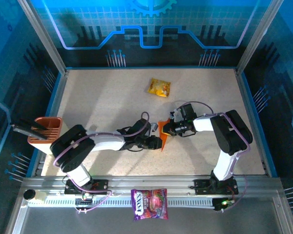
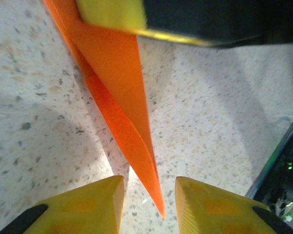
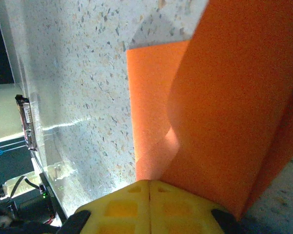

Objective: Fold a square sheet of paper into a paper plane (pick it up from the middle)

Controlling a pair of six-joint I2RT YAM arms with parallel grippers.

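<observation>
The orange paper (image 1: 162,135) sits at the centre of the overhead view, held on edge between the two arms where they meet over the bench (image 1: 102,97). It is already folded into layers that taper to a sharp tip. The right claw (image 3: 150,195) is pressed together on the wide part of the paper, its yellow fingers meeting with the sheet pinched between them. That grip looks like the anchor, keeping the layers from springing apart and the paper lifted so the other arm can work on it. The left claw (image 2: 149,195) has its fingers apart at the bottom of its wrist view. The paper's point hangs down into the gap without touching either pad, as far as can be seen. That placement suggests it is lined up along the long folded edge, either to pinch the crease flat or to take a fresh hold nearer the tip. Whether the tip touches the bench cannot be told. A glossy snack packet (image 1: 159,87) lies well apart toward the top of the overhead view.
</observation>
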